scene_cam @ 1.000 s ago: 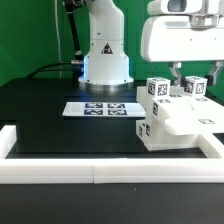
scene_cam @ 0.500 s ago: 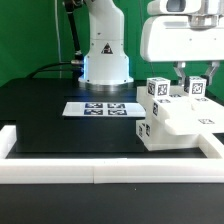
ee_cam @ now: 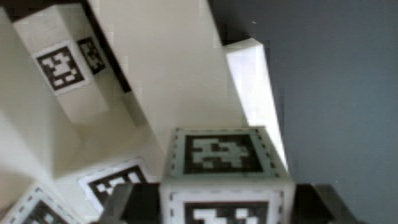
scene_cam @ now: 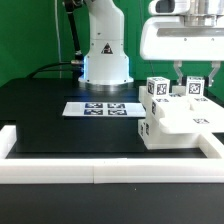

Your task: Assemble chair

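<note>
Gripper [scene_cam: 186, 77] fingers pinch tagged post [ee_cam: 226, 172] atop chair [scene_cam: 180, 118], which sits at exterior view's right, against border rail [scene_cam: 110, 171]. Risk: post only partly seated; off-axis pull or twist may jam it, or drag whole chair across table [scene_cam: 50, 115].

- Exterior view: the arm's upper body is cut off at the 12 o'clock edge.
- The chair partly hides the hand's fingers.
- Wrist view: the chair's tagged post [ee_cam: 226, 190] is cut at 6 o'clock; fingertips barely visible.
</note>
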Available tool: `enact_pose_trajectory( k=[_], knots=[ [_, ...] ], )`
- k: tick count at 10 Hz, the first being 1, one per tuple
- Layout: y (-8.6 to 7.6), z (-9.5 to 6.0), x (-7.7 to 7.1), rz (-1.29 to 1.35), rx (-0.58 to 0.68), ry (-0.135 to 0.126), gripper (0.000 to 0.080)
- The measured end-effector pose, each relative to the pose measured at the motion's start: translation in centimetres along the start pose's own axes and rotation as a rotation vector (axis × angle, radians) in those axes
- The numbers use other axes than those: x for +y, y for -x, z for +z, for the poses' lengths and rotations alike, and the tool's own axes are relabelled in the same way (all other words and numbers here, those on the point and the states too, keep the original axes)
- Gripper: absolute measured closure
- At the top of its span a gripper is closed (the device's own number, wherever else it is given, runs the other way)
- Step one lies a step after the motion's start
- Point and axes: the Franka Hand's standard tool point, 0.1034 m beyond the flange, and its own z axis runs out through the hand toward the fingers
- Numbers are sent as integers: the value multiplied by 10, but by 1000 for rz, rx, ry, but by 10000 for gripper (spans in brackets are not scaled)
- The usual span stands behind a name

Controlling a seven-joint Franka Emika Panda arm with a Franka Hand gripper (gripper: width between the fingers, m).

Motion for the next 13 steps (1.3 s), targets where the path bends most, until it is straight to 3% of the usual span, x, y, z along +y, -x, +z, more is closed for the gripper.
enact_pose_trajectory(
  k=[8,10,12,13],
  knots=[
    [0,0,-1,531,-5,-8,512],
    [0,0,-1,524,-5,-8,512],
    [1,0,-1,478,-5,-8,225],
    [0,0,-1,425,-5,-7,225]
  ],
)
